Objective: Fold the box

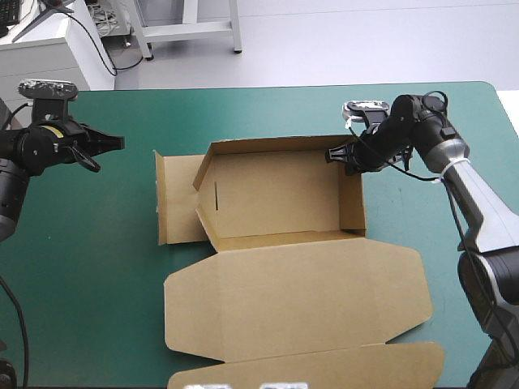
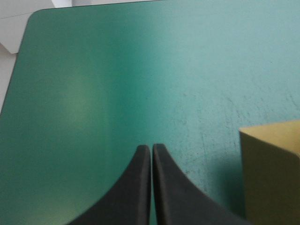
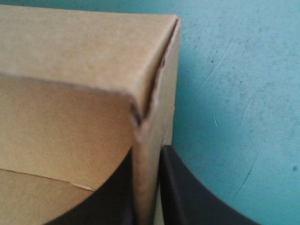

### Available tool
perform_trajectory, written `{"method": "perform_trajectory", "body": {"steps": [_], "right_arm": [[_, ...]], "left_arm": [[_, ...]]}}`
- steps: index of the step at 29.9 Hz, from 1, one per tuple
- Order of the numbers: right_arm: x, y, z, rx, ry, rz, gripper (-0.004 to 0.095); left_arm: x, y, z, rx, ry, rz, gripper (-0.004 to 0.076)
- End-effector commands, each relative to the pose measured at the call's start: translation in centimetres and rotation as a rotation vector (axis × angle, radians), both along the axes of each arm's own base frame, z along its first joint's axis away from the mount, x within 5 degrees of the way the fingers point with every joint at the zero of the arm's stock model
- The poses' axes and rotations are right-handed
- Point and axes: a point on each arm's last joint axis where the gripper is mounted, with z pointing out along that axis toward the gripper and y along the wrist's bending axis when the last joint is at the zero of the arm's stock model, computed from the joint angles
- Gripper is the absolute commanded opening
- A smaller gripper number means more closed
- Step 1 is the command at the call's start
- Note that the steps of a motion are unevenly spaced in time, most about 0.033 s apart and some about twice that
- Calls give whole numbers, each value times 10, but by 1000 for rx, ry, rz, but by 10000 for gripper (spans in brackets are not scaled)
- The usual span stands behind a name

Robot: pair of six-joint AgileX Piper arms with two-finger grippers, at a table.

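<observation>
The brown cardboard box (image 1: 284,194) sat near the middle of the teal-green tabletop (image 1: 89,267) as an open tray. Its far and right walls stood upright, its left wall leaned inward, and a side flap (image 1: 174,198) stood raised just outside that left wall. The broad lid (image 1: 300,300) lay flat toward the near edge, with an end flap (image 1: 324,369) beyond it. The right pincer (image 1: 334,154) was at the tray's far right corner, all but closed on the right wall's board. The right wrist view showed one black finger (image 3: 108,197) inside the tray and the other outside, with the wall's edge rising between them to the corner. The left pincer (image 1: 120,143) hung over bare cover well to the left of the box, apart from it, its tips pointing toward it. Its fingers were pressed together into one point and held nothing, and in its wrist view a corner of the box showed ahead and to one side.
</observation>
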Motion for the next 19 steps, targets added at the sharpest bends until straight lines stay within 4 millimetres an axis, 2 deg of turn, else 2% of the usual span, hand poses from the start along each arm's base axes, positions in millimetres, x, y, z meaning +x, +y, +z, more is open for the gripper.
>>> {"method": "perform_trajectory", "body": {"steps": [1,5,7,13,19], "right_arm": [[-6,0,6,8,29,16,288],[-1,3,7,38,-14,1,512],[-1,4,8,49,-13,2,555],[-2,5,20,23,-52,110,553],[-6,10,51,65,-101,206,553]], "left_arm": [[-6,-2,22,-13,-111,-22,-6],[-6,-2,21,-17,-110,-19,-6],[-6,-2,21,-17,-110,-19,-6],[-5,-2,22,-39,-121,-14,-6],[-7,-3,20,-42,-90,-16,-6]]}}
